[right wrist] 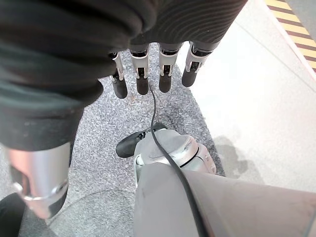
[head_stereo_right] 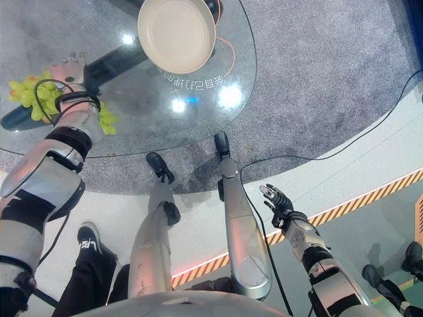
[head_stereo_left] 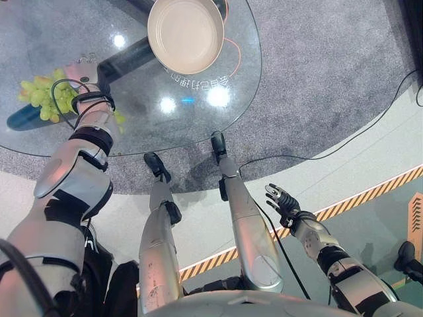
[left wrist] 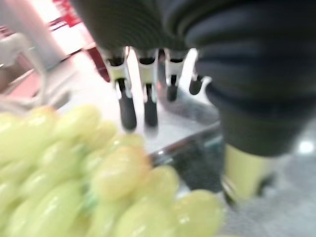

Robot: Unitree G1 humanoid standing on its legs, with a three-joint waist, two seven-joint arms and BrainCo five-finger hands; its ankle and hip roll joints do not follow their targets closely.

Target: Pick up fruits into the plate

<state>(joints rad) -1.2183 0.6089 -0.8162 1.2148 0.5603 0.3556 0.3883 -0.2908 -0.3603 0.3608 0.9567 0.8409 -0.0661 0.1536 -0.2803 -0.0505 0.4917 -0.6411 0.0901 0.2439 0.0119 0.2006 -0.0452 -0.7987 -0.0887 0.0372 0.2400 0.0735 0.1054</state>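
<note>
A bunch of green grapes (head_stereo_left: 38,94) lies on the round glass table (head_stereo_left: 198,122) at its left side. My left hand (head_stereo_left: 82,69) reaches over the bunch, wrist above the grapes and fingers pointing toward the table's middle. In the left wrist view its fingers (left wrist: 127,106) hang straight and open just past the grapes (left wrist: 98,182), gripping nothing. An empty cream plate (head_stereo_left: 186,33) sits at the table's far middle. My right hand (head_stereo_left: 283,201) hangs low off the table at the right, fingers (right wrist: 142,84) spread and empty.
The table's dark base (head_stereo_left: 125,56) shows through the glass between grapes and plate. Grey carpet (head_stereo_left: 317,79) surrounds the table, and striped hazard tape (head_stereo_left: 370,193) crosses the floor at right. A person's black shoe (head_stereo_right: 88,239) stands at lower left.
</note>
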